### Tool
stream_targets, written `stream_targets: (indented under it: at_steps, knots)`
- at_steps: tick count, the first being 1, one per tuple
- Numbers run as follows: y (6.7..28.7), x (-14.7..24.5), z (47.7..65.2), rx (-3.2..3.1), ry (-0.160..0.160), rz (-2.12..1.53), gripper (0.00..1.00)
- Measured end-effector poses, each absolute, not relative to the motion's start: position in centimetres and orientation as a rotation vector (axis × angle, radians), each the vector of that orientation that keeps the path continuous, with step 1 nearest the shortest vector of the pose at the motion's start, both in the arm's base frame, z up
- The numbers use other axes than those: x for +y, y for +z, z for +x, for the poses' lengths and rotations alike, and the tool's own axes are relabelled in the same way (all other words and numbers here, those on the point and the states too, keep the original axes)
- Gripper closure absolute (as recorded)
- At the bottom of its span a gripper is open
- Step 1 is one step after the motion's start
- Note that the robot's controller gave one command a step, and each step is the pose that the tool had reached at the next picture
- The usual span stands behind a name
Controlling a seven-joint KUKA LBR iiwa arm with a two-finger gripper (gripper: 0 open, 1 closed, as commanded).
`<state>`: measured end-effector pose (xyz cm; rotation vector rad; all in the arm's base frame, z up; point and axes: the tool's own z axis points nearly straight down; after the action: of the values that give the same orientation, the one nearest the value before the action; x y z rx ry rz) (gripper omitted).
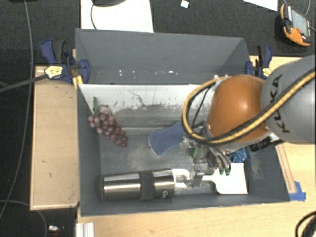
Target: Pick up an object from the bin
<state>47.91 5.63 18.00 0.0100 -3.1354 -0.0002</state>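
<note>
The gripper [196, 176] hangs low at about 5 o'clock in the bin [163, 58], over the narrow left end of a white flat piece [232, 181]. That end lies just beside, perhaps touching, the right end of a steel cylinder [123, 185] with a black band, stretched along the 6 to 7 o'clock wall. Whether the tool is released or clenched I cannot tell, since the wrist and its cables hide the tip. To do this step well, I judge the descent should be centred on the white neck alone and kept clear of the cylinder's rim. The closing direction should run across the neck's width. A thin piece flat on the floor needs the tip right down at the metal before closing. The white piece looks thin, stiff and smooth, with a broad squarish blade toward 4 o'clock and a slim stem toward the cylinder. It is likely light but apt to slide. A blue flat thing [163, 141] lies near the centre, and a purple grape bunch [106, 125] sits at 9 to 10 o'clock, well apart.
</note>
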Motion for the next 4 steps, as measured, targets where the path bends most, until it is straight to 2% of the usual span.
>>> stream_targets:
  at_steps: [1,2,3,4]
  knots:
    - [18.4,5.6,48.1,-3.144,-0.001,0.003,0.0]
    - [7.0,0.0,47.8,-3.146,-0.001,-0.091,0.0]
    - [7.1,-1.1,48.0,-3.155,-0.004,0.144,0.0]
    - [7.1,0.1,47.9,-3.15,-0.003,-0.08,0.0]
